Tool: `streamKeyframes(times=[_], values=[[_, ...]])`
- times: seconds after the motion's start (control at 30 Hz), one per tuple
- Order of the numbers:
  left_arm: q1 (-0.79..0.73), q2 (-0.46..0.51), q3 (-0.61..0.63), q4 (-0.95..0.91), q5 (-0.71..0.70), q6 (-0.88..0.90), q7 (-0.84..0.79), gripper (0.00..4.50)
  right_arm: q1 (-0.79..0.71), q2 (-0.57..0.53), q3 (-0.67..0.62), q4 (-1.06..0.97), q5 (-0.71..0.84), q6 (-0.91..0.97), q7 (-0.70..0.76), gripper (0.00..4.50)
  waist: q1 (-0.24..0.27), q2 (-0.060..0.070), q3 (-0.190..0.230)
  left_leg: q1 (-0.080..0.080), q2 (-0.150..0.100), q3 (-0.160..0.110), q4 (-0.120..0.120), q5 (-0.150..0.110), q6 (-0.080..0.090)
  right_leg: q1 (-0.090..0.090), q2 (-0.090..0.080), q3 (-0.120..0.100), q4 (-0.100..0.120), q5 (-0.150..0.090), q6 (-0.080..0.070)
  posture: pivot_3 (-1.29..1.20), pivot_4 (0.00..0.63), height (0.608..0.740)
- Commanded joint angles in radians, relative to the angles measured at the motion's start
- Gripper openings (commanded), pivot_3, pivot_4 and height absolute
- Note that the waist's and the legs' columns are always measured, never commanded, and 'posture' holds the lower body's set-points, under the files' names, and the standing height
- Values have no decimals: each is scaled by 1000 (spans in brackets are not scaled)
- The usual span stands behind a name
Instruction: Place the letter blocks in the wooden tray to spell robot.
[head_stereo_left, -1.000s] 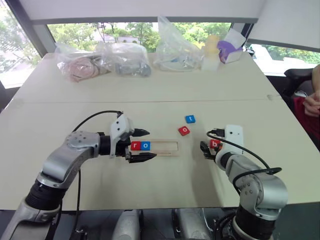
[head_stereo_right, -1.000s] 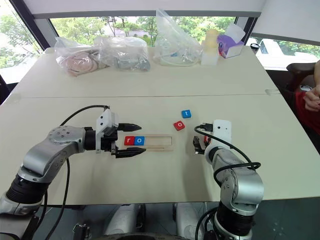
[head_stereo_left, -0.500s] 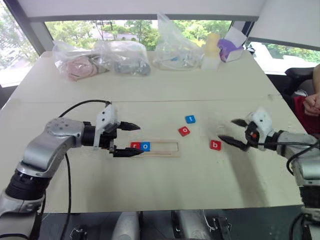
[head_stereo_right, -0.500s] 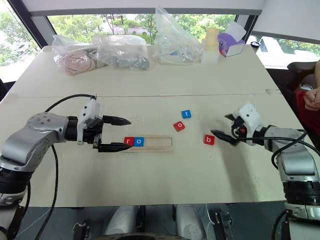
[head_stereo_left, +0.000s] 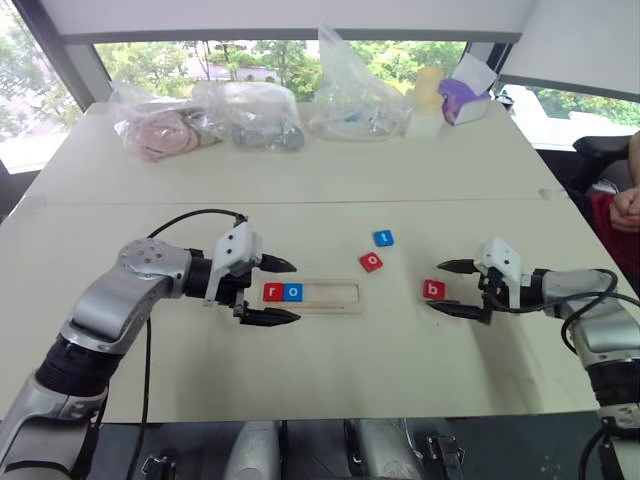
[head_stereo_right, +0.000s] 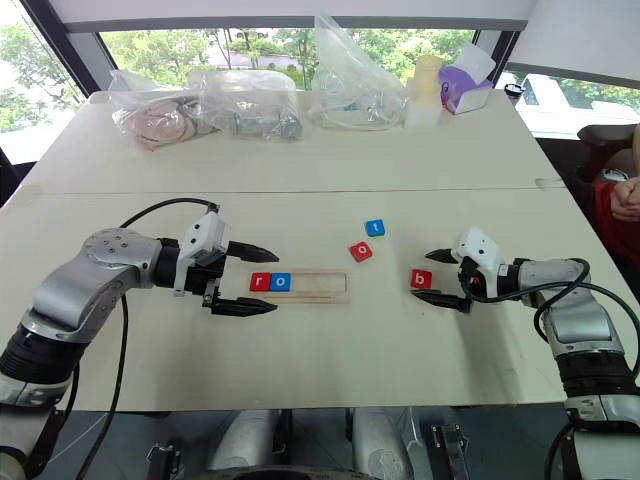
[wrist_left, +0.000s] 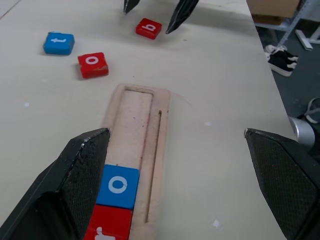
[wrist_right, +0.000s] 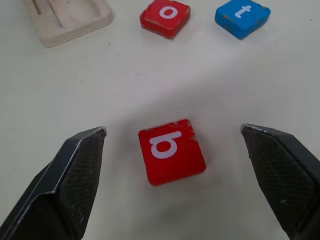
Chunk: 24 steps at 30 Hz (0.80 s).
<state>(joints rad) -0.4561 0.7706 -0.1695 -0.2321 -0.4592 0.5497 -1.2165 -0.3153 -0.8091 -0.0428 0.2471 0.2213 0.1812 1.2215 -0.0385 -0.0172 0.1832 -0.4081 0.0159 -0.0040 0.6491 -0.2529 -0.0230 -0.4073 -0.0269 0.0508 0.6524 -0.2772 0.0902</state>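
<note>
The wooden tray (head_stereo_left: 335, 294) lies mid-table with a red r block (head_stereo_left: 272, 292) and a blue o block (head_stereo_left: 292, 292) at its left end. My left gripper (head_stereo_left: 296, 292) is open, its fingers straddling that end of the tray (wrist_left: 135, 115) without touching the blocks. A red o block (head_stereo_left: 370, 262) and a blue t block (head_stereo_left: 383, 238) lie loose beyond the tray's right end. Right of them on the table lies the red b block (head_stereo_left: 433, 289). My right gripper (head_stereo_left: 436, 287) is open, one finger on each side of the b block (wrist_right: 172, 150), apart from it.
Clear plastic bags (head_stereo_left: 255, 115) of items, a pale yellow container (head_stereo_left: 424, 100) and a purple and white box (head_stereo_left: 462, 98) line the table's far edge. A person's hand (head_stereo_left: 626, 208) shows at the right border.
My right arm has swung out to the right and turned, uncovering the b block; its open fingers now point left around it. The left gripper stays at the tray's left end.
</note>
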Motion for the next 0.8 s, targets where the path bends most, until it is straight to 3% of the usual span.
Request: streamKeyframes(times=[0.03, 0.13, 0.2, 0.27, 0.4, 0.53, 0.63, 0.8], values=[[-8, 4, 17, 21, 21, -33, 4, 4500, 3, -17, 10, 37, -28, -64, 0, 4486, -1, 0, 0, 0, 0, 0, 0, 0, 0, 0, 0, 0, 0, 0, 0, 0, 150, 735], [-4, 5, 26, 29, 18, -36, -1, 4500, 13, -20, 19, 62, -39, -92, 7, 4486, -1, 0, 0, 0, 0, 0, 0, 0, 0, 0, 0, 0, 1, 0, 0, 0, 150, 735], [-3, 4, 27, 33, 18, -38, -3, 4500, 15, -17, 26, 74, -44, -109, 8, 3943, 0, 0, 0, 0, 0, 0, 0, 0, 0, 0, 0, 0, 1, 0, 0, 0, 150, 735], [-4, 1, 27, 39, 20, -41, -2, 4500, 8, -8, 34, 90, -47, -123, 8, 3171, 0, 0, 0, 0, 0, 0, 1, 0, 0, 0, 0, 0, 1, 0, 0, 0, 150, 735], [-3, 4, 29, 53, 24, -49, -1, 4500, -7, 5, 46, 107, -49, -134, 4, 1144, -2, 0, 0, 2, 0, 0, 2, 0, 0, 2, 0, 0, 1, 0, 0, 0, 150, 735], [13, 28, 50, 74, 31, -64, -5, 4500, -19, 12, 35, 47, -15, -82, 2, 1114, -4, 0, 0, 2, 0, 0, 2, 0, -1, 2, 0, 0, 2, 0, 0, 0, 150, 735], [54, 69, 88, 64, 21, -57, -10, 4500, -43, 33, 38, -126, 53, 58, -14, 1114, -8, 0, 0, 2, 0, 0, 2, 0, -1, 1, 0, 1, 3, 0, 0, 0, 150, 735], [156, 142, 173, 40, 8, -61, -15, 4500, -175, 121, 161, -335, 44, 318, -111, 1114, -10, 1, 1, 2, 1, 0, 2, 1, -1, -4, 0, 2, 11, 0, -1, 0, 150, 735]])
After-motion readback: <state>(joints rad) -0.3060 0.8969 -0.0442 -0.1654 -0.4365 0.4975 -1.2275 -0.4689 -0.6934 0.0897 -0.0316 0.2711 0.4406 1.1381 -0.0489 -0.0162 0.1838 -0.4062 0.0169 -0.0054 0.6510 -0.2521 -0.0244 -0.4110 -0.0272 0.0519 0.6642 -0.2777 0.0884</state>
